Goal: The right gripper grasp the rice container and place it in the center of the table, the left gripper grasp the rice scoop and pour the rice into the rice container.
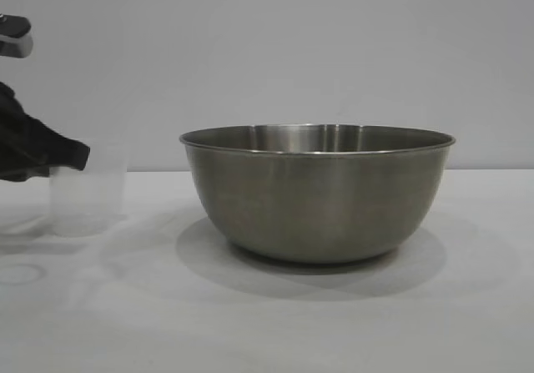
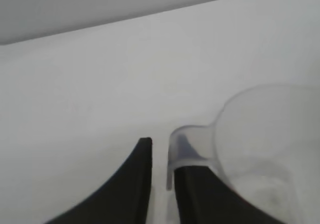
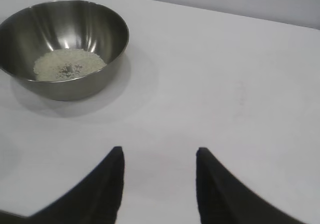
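We start with the rice scoop (image 1: 87, 191), which stands upright on the white surface (image 1: 267, 323) at about nine o'clock from the rice container (image 1: 317, 191), well apart from it. We judge it light, thin-walled and slick, easy to tip or squash, so the loop handle at its rim is the sensible place to hold it rather than the round wall. In the left wrist view that handle sits between the two fingers of the left hand (image 2: 161, 156), one finger right against it; the fingers stand a little apart, and we cannot tell whether they are pinching the handle or have let it go. The scoop looks nearly empty from here, with only a faint pale trace at its bottom. The container, a big steel bowl, rests near the middle of the surface and holds a shallow patch of rice (image 3: 69, 64) at its bottom, so we judge the pour done and the scoop set down. The bowl looks stiff and far heavier than the scoop, smooth-sided, best taken by its thin rolled rim. The right hand (image 3: 159, 166) hangs off to the bowl's four o'clock in its own view, fingers spread about halfway and holding nothing.
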Robot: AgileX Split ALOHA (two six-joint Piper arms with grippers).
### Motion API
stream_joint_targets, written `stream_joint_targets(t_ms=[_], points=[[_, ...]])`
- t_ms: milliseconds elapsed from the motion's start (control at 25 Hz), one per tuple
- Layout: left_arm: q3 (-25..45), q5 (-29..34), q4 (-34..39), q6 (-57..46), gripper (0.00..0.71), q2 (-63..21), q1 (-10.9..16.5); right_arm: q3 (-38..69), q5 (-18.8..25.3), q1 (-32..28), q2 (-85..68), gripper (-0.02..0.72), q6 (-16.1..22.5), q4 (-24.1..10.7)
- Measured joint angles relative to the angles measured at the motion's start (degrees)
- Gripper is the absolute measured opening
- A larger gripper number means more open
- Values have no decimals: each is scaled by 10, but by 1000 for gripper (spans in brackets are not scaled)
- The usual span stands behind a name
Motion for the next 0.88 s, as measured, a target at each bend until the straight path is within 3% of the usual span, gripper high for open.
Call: stream_joint_targets(t_ms=[400, 600, 640, 760, 880], points=[[15, 7, 0, -13, 211, -133, 0, 0, 0, 0, 0, 319, 0, 0], [43, 60, -20, -25, 211, -237, 0, 0, 0, 0, 0, 319, 0, 0], [47, 73, -24, -18, 165, -259, 3, 0, 0, 0, 0, 319, 0, 0], [49, 113, -25, 7, 133, -315, 30, 0, 0, 0, 0, 319, 0, 0], [49, 168, 16, -20, 133, -358, 79, 0, 0, 0, 0, 319, 0, 0]])
